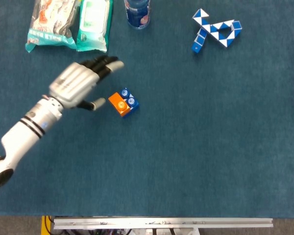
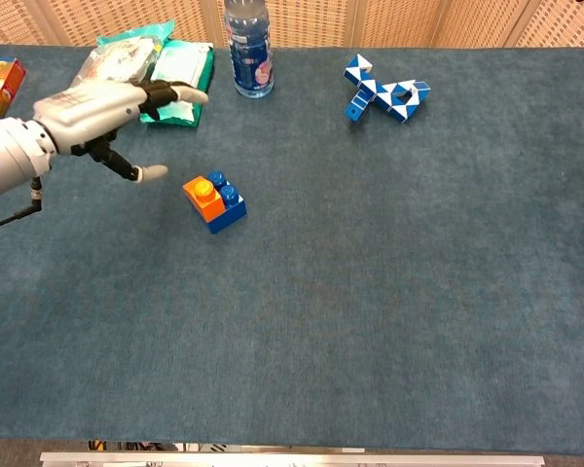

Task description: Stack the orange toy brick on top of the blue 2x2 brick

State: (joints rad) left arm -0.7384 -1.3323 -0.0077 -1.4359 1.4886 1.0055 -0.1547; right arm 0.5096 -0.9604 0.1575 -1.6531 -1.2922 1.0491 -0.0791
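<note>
1. Left hand hangs over the cloth with fingers spread and nothing in them, off at about ten o'clock from the bricks; the thumb tip points toward them but does not touch. The chest view shows the same hand clear of the stack.

2. Orange toy brick sits on the blue 2x2 brick, covering the half nearer the hand; the blue studs at three o'clock stay bare. In the chest view the orange brick looks seated level, and the blue brick rests flat on the table.

3. Judged from this, the stack is made and the step in hand is the release and retreat. To do it well, lift the hand up and away toward nine or ten o'clock, with the thumb kept wide so it cannot clip the orange brick and twist the pair.

4. Should the seating be doubtful, a light press straight down on the orange stud would settle it; a sideways push could slide both bricks on the cloth.

5. At about eleven o'clock from the bricks lie two snack packets; a bottle stands near twelve, and a blue-and-white twist puzzle lies at about one to two o'clock, well apart.

6. Right hand: only a fingertip visible at the upper right edge in both views.
</note>
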